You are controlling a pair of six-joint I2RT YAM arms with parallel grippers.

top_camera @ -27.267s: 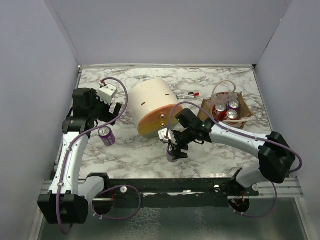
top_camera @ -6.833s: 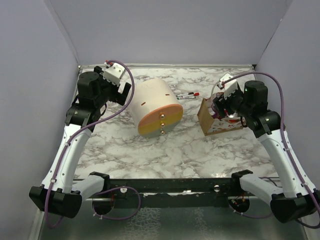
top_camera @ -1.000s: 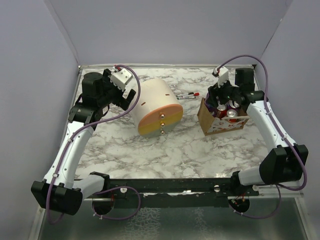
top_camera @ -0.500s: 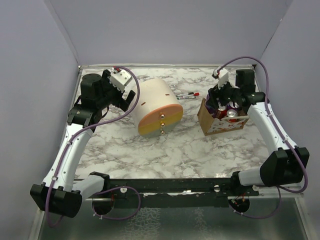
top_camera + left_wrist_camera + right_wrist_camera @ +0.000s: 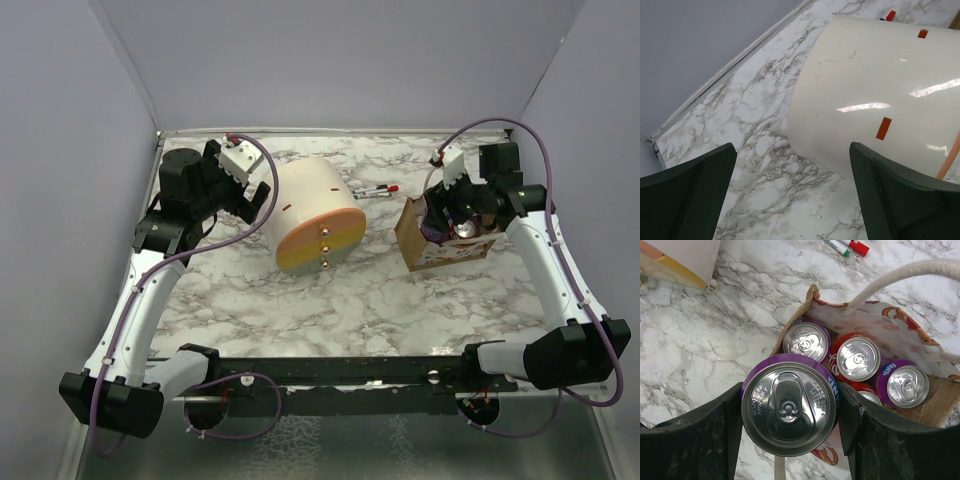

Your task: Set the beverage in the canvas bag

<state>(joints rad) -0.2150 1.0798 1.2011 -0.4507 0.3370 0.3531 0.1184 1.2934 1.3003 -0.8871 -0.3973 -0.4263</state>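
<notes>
The canvas bag [image 5: 448, 254] stands at the right of the table, tan with a whitish red-marked panel. In the right wrist view the bag [image 5: 879, 322] holds several upright cans, among them a purple one [image 5: 806, 341], a red one [image 5: 858, 358] and a purple Fanta can [image 5: 903, 385]. My right gripper [image 5: 441, 214] is shut on a purple beverage can [image 5: 789, 404]. It holds the can upright above the bag's left rim, partly over the table. My left gripper [image 5: 254, 194] is open and empty beside the cream cylinder; in the left wrist view the left gripper [image 5: 792, 152] shows marble and part of the cylinder between its fingers.
A large cream-and-orange cylinder [image 5: 310, 215] lies on its side at the table's middle; it also shows in the left wrist view [image 5: 880, 85]. Marker pens [image 5: 375, 190] lie behind it, left of the bag. A pale loop handle [image 5: 900, 272] arches over the bag. Grey walls surround the table.
My right arm has shifted well right and farther back, bringing the purple can over the bag. The left arm has moved up and back a little.
</notes>
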